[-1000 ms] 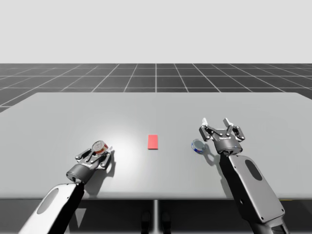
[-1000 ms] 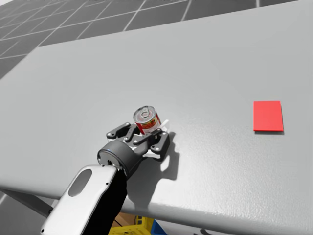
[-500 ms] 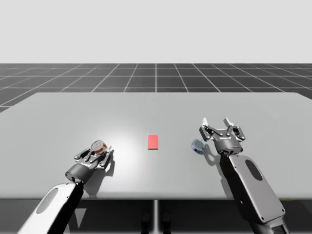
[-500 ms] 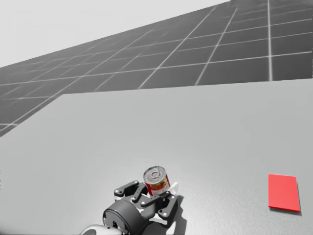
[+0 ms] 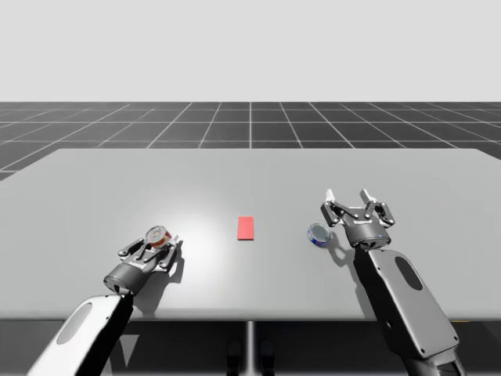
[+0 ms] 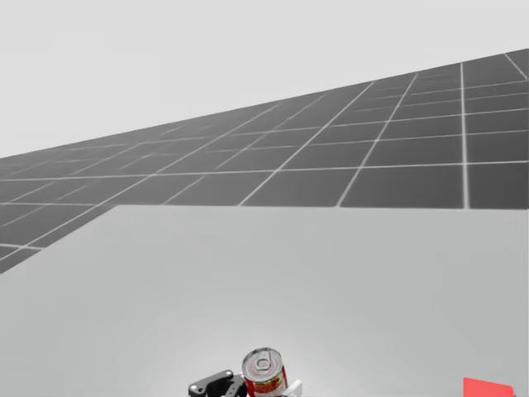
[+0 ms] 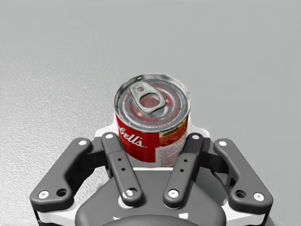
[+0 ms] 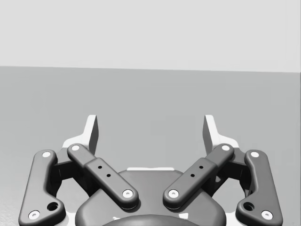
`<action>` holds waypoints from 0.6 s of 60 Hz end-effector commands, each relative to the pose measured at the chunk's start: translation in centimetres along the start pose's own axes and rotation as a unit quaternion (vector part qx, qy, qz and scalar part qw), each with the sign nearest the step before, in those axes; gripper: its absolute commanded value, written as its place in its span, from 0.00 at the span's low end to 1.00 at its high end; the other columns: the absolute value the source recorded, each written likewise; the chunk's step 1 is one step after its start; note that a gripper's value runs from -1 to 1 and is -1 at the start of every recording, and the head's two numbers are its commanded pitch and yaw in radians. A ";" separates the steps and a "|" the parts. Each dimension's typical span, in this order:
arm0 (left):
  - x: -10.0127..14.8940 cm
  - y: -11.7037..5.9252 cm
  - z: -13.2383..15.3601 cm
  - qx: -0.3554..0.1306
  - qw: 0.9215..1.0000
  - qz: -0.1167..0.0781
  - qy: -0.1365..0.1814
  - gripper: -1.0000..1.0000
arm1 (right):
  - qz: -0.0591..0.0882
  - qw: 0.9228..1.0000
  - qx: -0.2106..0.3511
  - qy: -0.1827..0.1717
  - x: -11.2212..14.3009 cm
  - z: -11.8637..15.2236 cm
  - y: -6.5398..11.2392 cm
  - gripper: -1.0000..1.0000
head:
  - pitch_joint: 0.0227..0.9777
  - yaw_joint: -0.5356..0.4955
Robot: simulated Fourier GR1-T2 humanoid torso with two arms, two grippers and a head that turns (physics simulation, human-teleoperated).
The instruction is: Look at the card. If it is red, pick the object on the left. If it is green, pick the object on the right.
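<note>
A red card (image 5: 246, 228) lies flat at the table's middle, and its corner (image 6: 488, 389) shows in the head view. To its left stands a red can (image 5: 160, 234) with a silver pull-tab lid (image 7: 153, 96), upright on the table. My left gripper (image 5: 156, 246) is shut on that can (image 6: 264, 374), one finger pressing each side (image 7: 153, 136). To the card's right a blue can (image 5: 318, 235) stands upright. Just right of the blue can my right gripper (image 5: 356, 205) is open and apart from it, with nothing between its fingers (image 8: 151, 129).
The grey table (image 5: 250, 172) stretches wide behind the card and cans. Its front edge runs just below both arms. A dark gridded floor lies beyond the far edge.
My head has turned upward, so the can and card have slid to the bottom of the head view. Neither arm nor any object has visibly moved.
</note>
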 end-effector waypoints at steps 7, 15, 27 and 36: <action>1.6 -0.8 0.5 -0.051 0.998 -0.020 -0.006 1.00 | 0.001 1.000 0.000 -0.002 0.0 -0.1 -0.1 0.00 | 0.43 0.98; 3.5 -0.5 0.3 -0.047 0.998 -0.037 -0.020 1.00 | 0.003 1.000 -0.001 -0.002 0.0 -0.1 -0.1 0.00 | 0.43 0.98; 7.3 0.1 0.4 -0.040 0.996 -0.067 -0.049 1.00 | 0.005 1.000 -0.001 -0.002 0.0 -0.1 -0.2 0.00 | 0.43 0.99; 11.3 0.7 0.8 -0.031 0.992 -0.091 -0.081 1.00 | 0.006 1.000 -0.002 -0.003 0.0 -0.1 -0.2 0.00 | 0.42 0.99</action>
